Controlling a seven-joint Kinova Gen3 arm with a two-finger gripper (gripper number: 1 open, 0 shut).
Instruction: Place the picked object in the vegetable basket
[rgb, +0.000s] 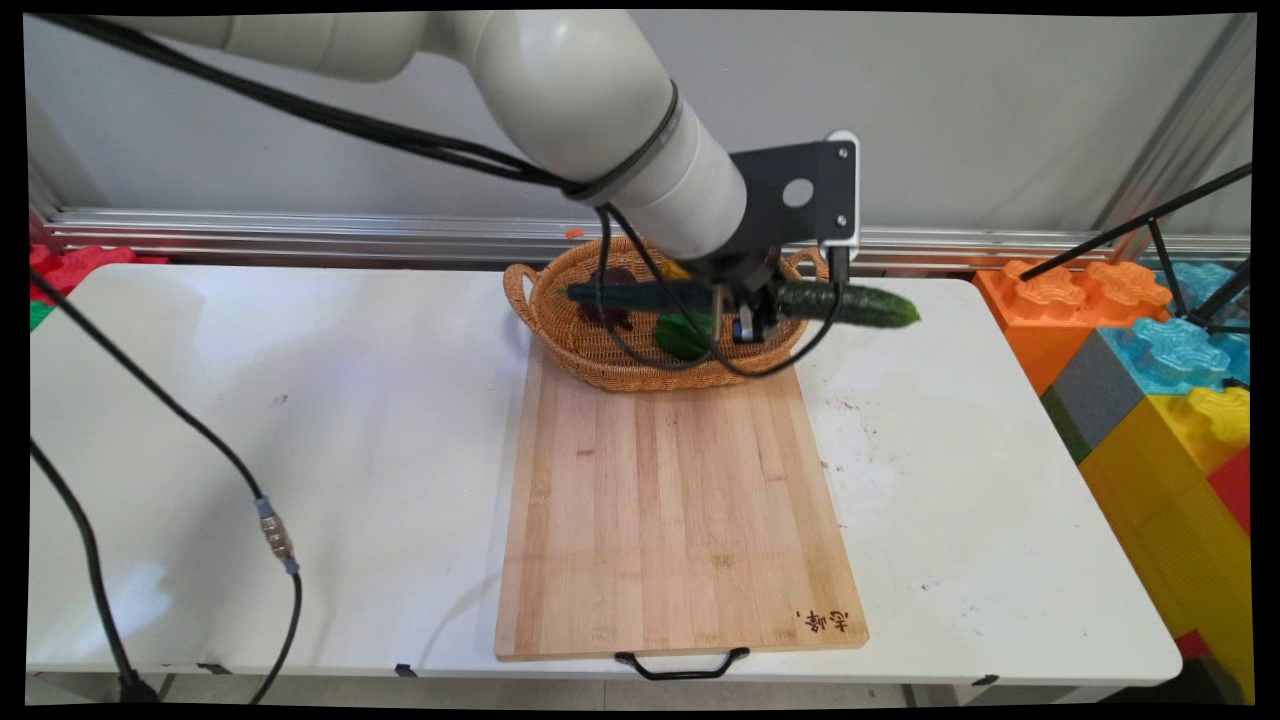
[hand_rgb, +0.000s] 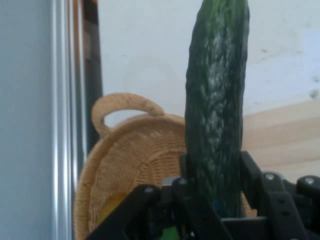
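Observation:
My black gripper (rgb: 745, 312) hangs over the wicker basket (rgb: 600, 368) at the back of the table, shut on a long dark green cucumber (rgb: 860, 305). The cucumber lies level above the basket, and its right end sticks out past the basket's right handle. In the hand view the cucumber (hand_rgb: 216, 90) rises from between the fingers of the gripper (hand_rgb: 215, 170), with the basket (hand_rgb: 135, 165) below and behind it. Inside the basket lie a green piece (rgb: 685, 337), a dark item (rgb: 612, 305) and a yellow bit (rgb: 673, 270), partly hidden by the hand.
A wooden cutting board (rgb: 680, 500) with a black handle lies in front of the basket, reaching the table's near edge. Large coloured blocks (rgb: 1160, 380) and a black tripod leg (rgb: 1140, 225) stand at the right. Black cables (rgb: 270, 530) hang at the left.

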